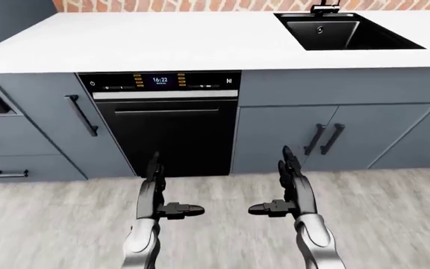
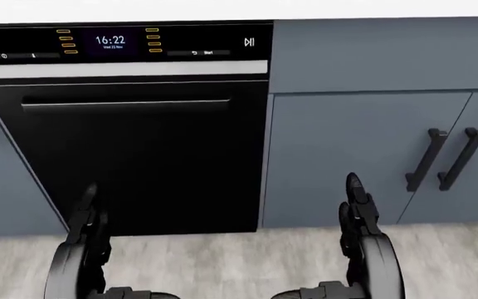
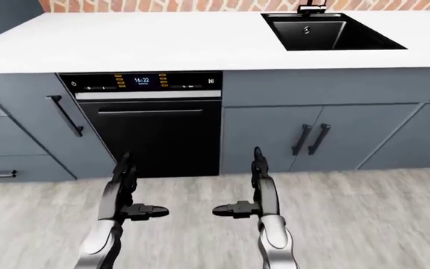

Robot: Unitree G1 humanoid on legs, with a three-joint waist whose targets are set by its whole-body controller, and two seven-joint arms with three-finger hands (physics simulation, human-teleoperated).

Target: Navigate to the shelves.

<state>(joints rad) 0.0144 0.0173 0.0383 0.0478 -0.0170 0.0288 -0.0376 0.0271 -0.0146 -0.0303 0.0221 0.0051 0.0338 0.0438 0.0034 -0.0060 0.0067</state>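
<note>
White counter (image 1: 162,42) over black dishwasher (image 1: 171,131), sink (image 1: 342,31) cut off, left hand (image 1: 157,193) and right hand (image 1: 290,190) open, empty

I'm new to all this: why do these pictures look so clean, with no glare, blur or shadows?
Left-eye view: flat, even light on the white counter, everything sharp, no glare on the black sink. Head view: the black dishwasher door shows no reflections, its clock readable; both hands cast hardly any shadow on the floor.

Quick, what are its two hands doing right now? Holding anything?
Left hand: open, holding nothing.
Right hand: open, holding nothing.
</note>
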